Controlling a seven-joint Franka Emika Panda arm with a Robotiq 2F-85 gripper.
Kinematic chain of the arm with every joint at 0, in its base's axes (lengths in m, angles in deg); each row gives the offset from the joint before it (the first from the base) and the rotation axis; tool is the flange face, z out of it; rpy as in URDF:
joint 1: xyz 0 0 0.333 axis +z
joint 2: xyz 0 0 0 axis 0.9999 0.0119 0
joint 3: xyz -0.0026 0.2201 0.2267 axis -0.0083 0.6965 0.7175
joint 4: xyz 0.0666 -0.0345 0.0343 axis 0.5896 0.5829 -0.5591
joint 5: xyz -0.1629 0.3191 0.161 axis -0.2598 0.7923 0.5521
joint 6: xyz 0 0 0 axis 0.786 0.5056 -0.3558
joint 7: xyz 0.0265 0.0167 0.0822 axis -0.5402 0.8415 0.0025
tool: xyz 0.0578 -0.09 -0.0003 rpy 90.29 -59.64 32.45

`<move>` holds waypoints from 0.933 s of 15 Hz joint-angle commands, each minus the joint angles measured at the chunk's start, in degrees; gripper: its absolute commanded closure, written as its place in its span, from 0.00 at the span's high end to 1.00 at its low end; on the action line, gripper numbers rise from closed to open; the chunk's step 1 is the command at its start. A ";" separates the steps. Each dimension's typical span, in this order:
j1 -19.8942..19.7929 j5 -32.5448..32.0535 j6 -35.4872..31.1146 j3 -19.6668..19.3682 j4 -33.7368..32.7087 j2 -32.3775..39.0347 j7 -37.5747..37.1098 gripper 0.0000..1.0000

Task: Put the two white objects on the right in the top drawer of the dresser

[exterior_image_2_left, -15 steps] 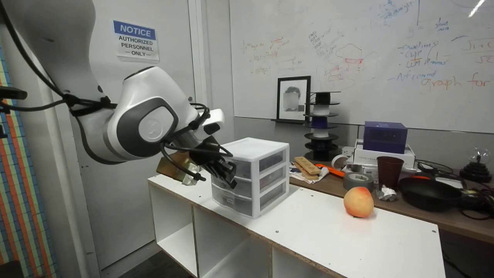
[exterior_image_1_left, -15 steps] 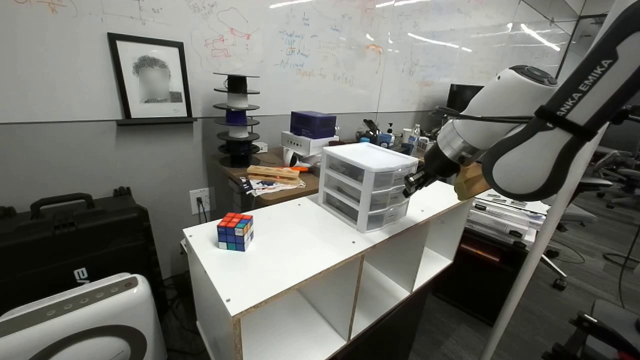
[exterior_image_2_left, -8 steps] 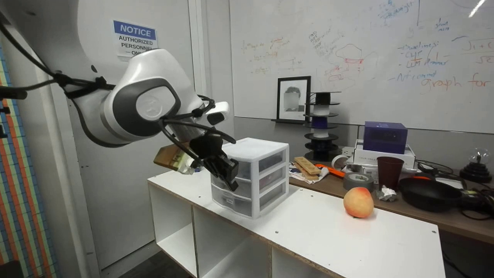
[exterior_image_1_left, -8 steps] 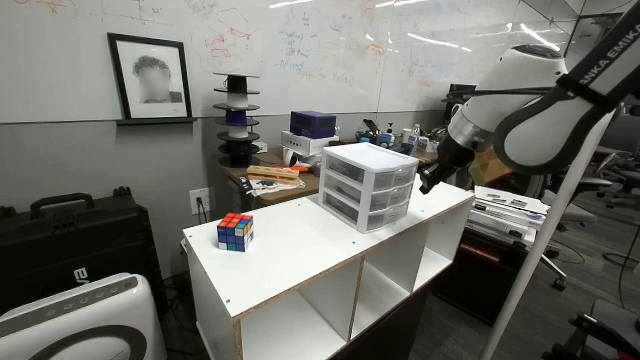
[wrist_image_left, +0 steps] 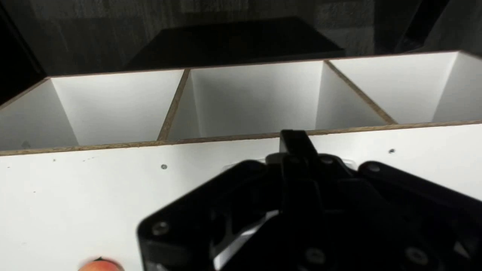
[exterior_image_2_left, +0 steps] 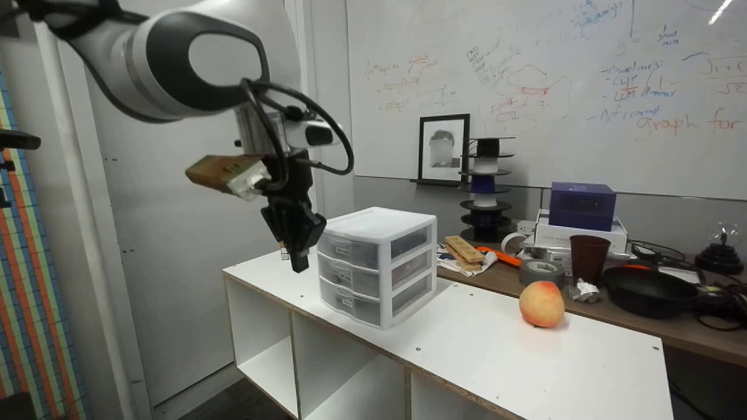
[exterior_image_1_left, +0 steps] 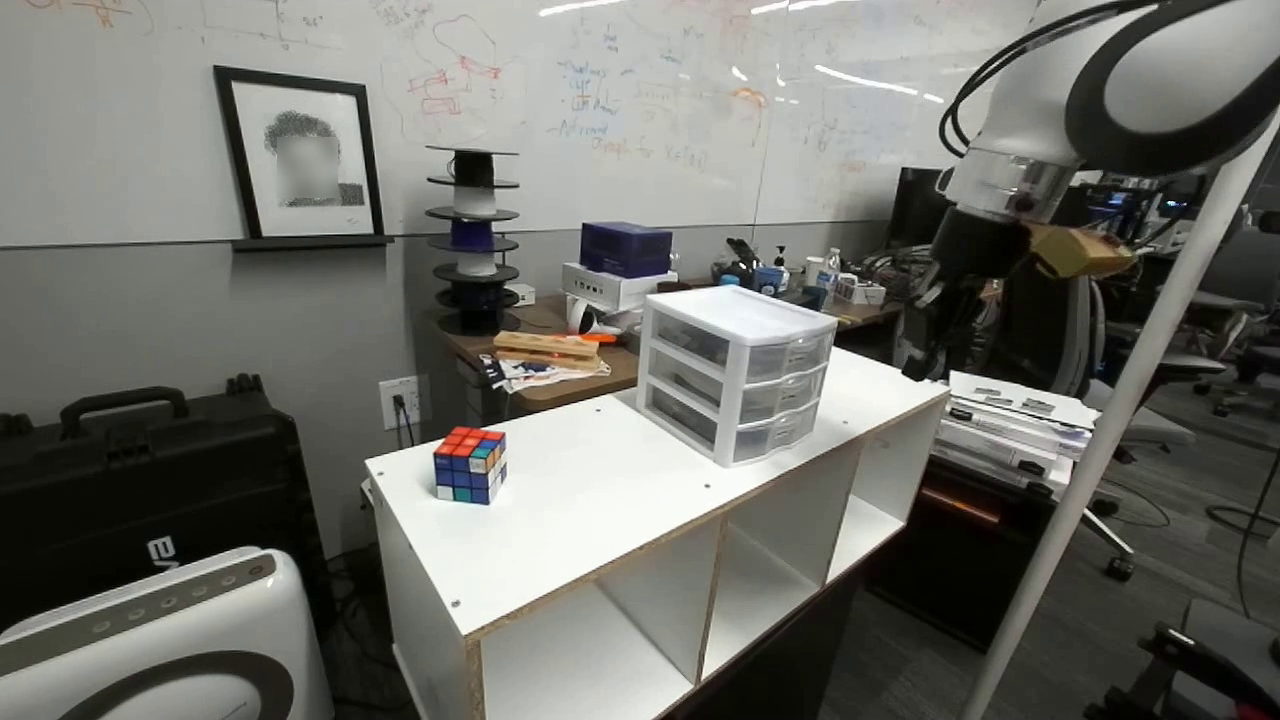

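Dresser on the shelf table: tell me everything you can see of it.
The dresser is a boxy unit: white, plastic-looking frame, flat top, three stacked translucent drawers with bowed fronts, each with what looks like a central pull. All three look shut; contents can't be made out. It stands upright on the white shelf table, the only thing seen touching it; the gripper hangs apart from it.

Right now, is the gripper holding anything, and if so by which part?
Nothing is held: the gripper is shut, its jaws together in the wrist view with no object visible between them.
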 commanded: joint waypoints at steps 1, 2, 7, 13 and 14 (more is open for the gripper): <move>-14.08 6.45 15.01 15.89 -0.66 -11.51 6.81 0.00; -17.95 9.18 19.61 20.59 -1.55 -13.60 8.82 0.00; -32.77 19.09 39.38 35.11 -8.60 -20.29 16.41 0.00; -39.63 21.06 46.81 37.64 -11.93 -20.99 21.42 0.25; -39.85 21.06 46.97 37.42 -12.10 -20.95 21.91 0.28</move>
